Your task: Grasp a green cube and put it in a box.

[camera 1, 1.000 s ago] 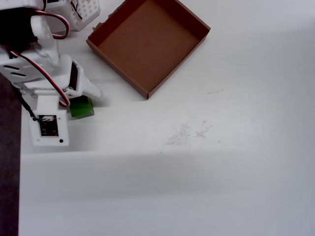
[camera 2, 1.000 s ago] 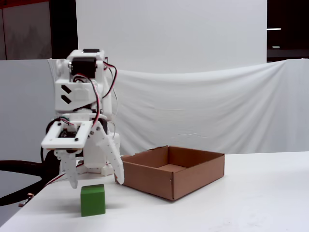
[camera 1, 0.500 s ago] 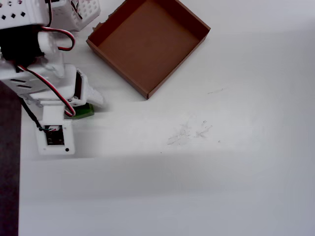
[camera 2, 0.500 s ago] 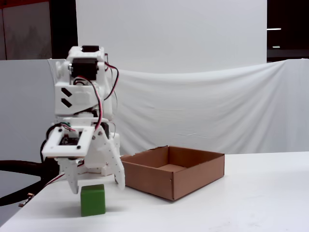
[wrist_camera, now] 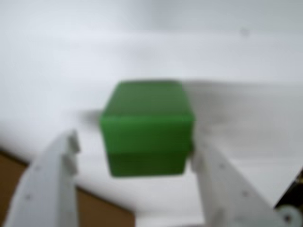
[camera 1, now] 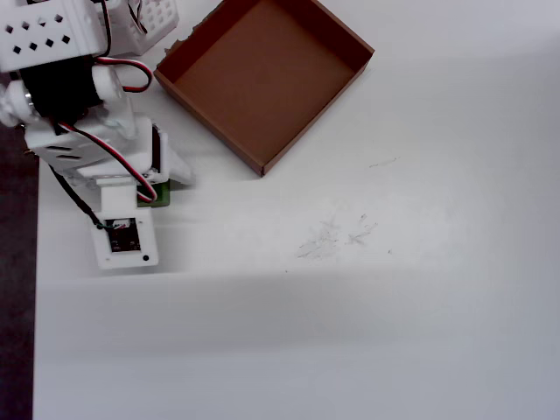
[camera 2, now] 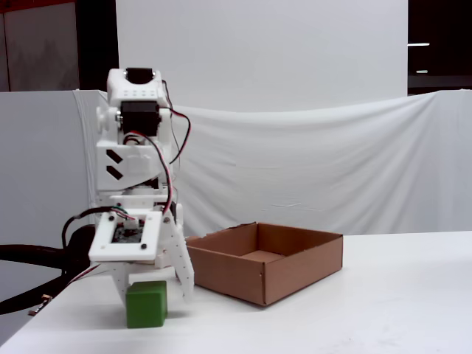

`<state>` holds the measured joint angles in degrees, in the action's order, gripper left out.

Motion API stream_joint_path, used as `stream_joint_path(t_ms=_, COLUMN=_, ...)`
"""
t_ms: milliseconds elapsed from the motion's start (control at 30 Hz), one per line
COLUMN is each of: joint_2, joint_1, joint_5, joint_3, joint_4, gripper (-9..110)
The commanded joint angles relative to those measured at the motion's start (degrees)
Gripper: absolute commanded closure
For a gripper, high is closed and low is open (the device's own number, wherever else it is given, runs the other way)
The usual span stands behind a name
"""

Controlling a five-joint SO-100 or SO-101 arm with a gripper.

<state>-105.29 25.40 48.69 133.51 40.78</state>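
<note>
The green cube (wrist_camera: pixel 147 127) fills the middle of the wrist view, resting on the white table. My gripper (wrist_camera: pixel 135 151) is open and straddles it: the right finger (wrist_camera: pixel 222 184) is at the cube's side, the left finger (wrist_camera: pixel 52 184) stands off with a gap. In the fixed view the gripper (camera 2: pixel 155 296) is lowered over the cube (camera 2: pixel 146 304). From overhead only a green sliver of cube (camera 1: pixel 163 198) shows beneath the gripper (camera 1: pixel 162 188). The brown box (camera 1: pixel 210 122) stands empty up and to the right; its wall (camera 2: pixel 228 276) is right of the cube, and a corner of the box (wrist_camera: pixel 102 213) shows in the wrist view.
A white perforated robot part (camera 1: pixel 149 22) stands at the top left of the overhead view, beside the box. The table's left edge (camera 1: pixel 33 306) runs close to the arm, with dark floor beyond. Faint scuff marks (camera 1: pixel 337 232) lie mid-table. A black cable (camera 2: pixel 29 254) hangs left of the arm.
The gripper has come down and shifted over the cube, from hanging above it to straddling it at table level. The cube has shifted slightly to the right, and the box has stayed where it was.
</note>
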Motion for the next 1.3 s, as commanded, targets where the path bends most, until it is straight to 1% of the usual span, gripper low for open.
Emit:
stream_joint_path(t_ms=0, joint_2=-0.18, joint_1=0.09, joint_5=0.62, joint_3=-0.35, joint_4=-0.79, gripper=75)
stream_joint_path(t_ms=500, joint_2=-0.18, joint_1=-1.05, joint_5=0.44, joint_3=-0.44, joint_4=-2.99, gripper=86)
stream_joint_path(t_ms=767, joint_2=-0.26, joint_1=-1.05, joint_5=0.09, joint_3=-0.7, joint_4=-2.2, gripper=87)
stream_joint_path(t_ms=867, joint_2=-0.97, joint_1=-1.14, joint_5=0.0, joint_3=-2.46, joint_4=1.14, gripper=87)
stream_joint_path(t_ms=900, joint_2=-5.1, joint_1=-1.14, joint_5=-0.09, joint_3=-10.28, joint_4=12.57, gripper=88)
stream_joint_path(t_ms=1167, joint_2=-9.23, joint_1=0.97, joint_5=-0.44, joint_3=-19.51, joint_4=23.03, gripper=88)
stream_joint_path(t_ms=1233, joint_2=-10.9, joint_1=2.64, joint_5=-1.41, joint_3=-20.65, joint_4=25.05, gripper=88)
stream_joint_path(t_ms=1267, joint_2=-12.92, joint_1=5.45, joint_5=-3.34, joint_3=-21.71, joint_4=27.16, gripper=88)
